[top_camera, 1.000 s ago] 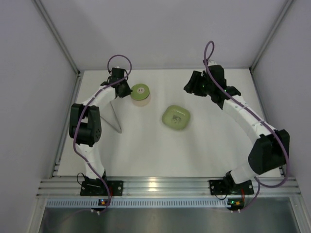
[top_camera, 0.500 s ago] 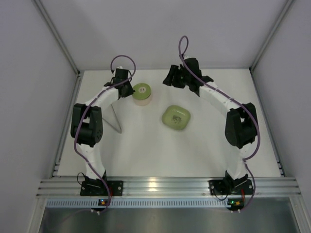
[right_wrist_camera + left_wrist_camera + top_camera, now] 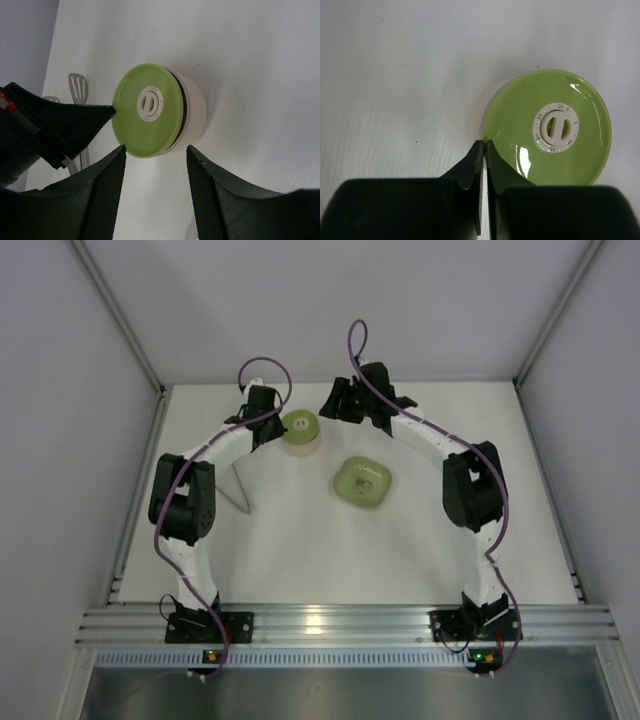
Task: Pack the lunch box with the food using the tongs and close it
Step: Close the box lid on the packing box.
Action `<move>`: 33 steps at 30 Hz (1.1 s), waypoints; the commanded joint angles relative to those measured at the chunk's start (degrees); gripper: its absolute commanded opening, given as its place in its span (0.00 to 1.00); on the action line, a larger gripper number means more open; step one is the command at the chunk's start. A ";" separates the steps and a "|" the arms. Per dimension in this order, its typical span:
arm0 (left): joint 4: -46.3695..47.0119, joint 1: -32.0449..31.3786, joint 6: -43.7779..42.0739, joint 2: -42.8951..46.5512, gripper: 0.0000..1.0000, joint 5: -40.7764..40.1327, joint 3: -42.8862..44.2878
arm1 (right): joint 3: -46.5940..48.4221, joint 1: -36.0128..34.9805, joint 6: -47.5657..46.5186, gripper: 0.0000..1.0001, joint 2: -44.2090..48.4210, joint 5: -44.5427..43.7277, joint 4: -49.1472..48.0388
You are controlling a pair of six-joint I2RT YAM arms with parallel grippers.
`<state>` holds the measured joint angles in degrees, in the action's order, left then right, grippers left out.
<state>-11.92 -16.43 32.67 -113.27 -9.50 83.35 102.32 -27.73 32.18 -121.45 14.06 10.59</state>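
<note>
The lunch box (image 3: pixel 299 443) stands at the back of the table, cream-walled (image 3: pixel 196 107), with its light-green lid (image 3: pixel 547 127) on top. A dark gap shows under the lid's right edge (image 3: pixel 182 102) in the right wrist view. My left gripper (image 3: pixel 484 145) is shut, its tips touching the lid's left rim (image 3: pixel 270 426). My right gripper (image 3: pixel 156 149) is open and hangs just right of the box (image 3: pixel 330 408), holding nothing. The silver tongs (image 3: pixel 240 490) lie on the table partly under the left arm, their flat ends (image 3: pixel 77 89) showing. The food is hidden.
A green rounded-square dish (image 3: pixel 341 483) sits right of the lunch box and nearer to me. White walls enclose the table on the left, back and right. The metal rail with both arm bases (image 3: pixel 320 625) runs along the near edge.
The right arm swung left across the back of the table to the lunch box. The left gripper moved right against the lid's rim, and the box shifted slightly right.
</note>
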 commanded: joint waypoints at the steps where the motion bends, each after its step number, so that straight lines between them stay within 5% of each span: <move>1: -8.47 -3.78 -0.59 -3.27 0.00 2.64 -4.51 | 3.67 -1.63 0.07 0.51 -1.42 0.44 -4.00; 16: -8.38 -9.06 0.29 -0.99 0.00 1.06 -9.34 | -2.21 -2.07 -2.39 0.46 2.35 -7.91 -2.94; 33: -8.29 -10.21 0.21 -1.25 0.00 0.62 -9.79 | -11.88 -3.12 -1.42 0.08 5.96 -10.54 -1.97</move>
<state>-7.03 -25.45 33.95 -110.15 -10.98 77.17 91.98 -29.28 30.87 -118.96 6.00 10.46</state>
